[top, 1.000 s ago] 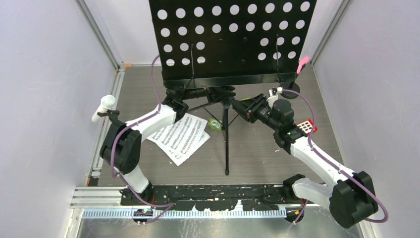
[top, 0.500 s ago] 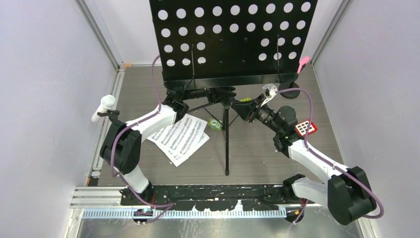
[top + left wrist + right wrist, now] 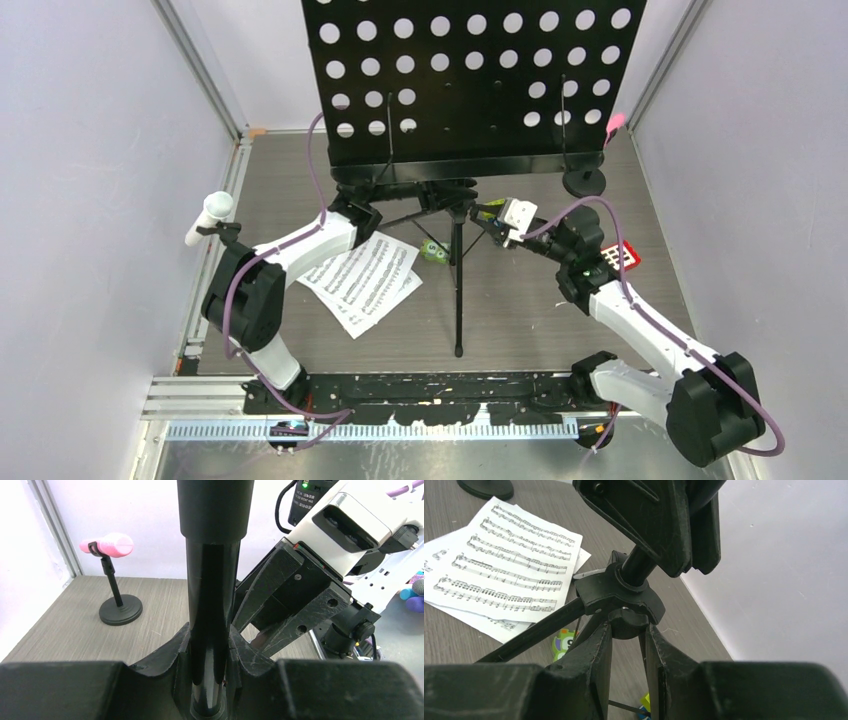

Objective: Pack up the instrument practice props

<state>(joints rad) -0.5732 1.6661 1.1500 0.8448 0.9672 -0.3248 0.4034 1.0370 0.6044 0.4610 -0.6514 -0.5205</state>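
The black perforated music desk [image 3: 470, 85] stands at the back on its tripod legs [image 3: 458, 290]. My left gripper [image 3: 446, 190] is shut on the stand's pole [image 3: 212, 580] just under the desk. From the other side my right gripper [image 3: 479, 208] is shut on the small knob [image 3: 628, 621] of the tripod collar [image 3: 616, 592]. White sheet-music pages [image 3: 363, 279] lie flat left of the tripod. The pink microphone [image 3: 614, 122] sits in its round-based mount [image 3: 584, 182] at the back right. The white microphone [image 3: 211, 213] stands at the left wall, its mount's base hidden.
A small red keypad [image 3: 623, 254] lies beside my right forearm. A green toy block [image 3: 433, 252] sits between the pages and the tripod. Lilac walls close in both sides, and a metal rail [image 3: 400, 430] runs along the near edge.
My right wrist has rolled about its axis while staying shut on the collar knob, bringing its white camera to the top. The desk has shifted slightly. The left arm has stayed put.
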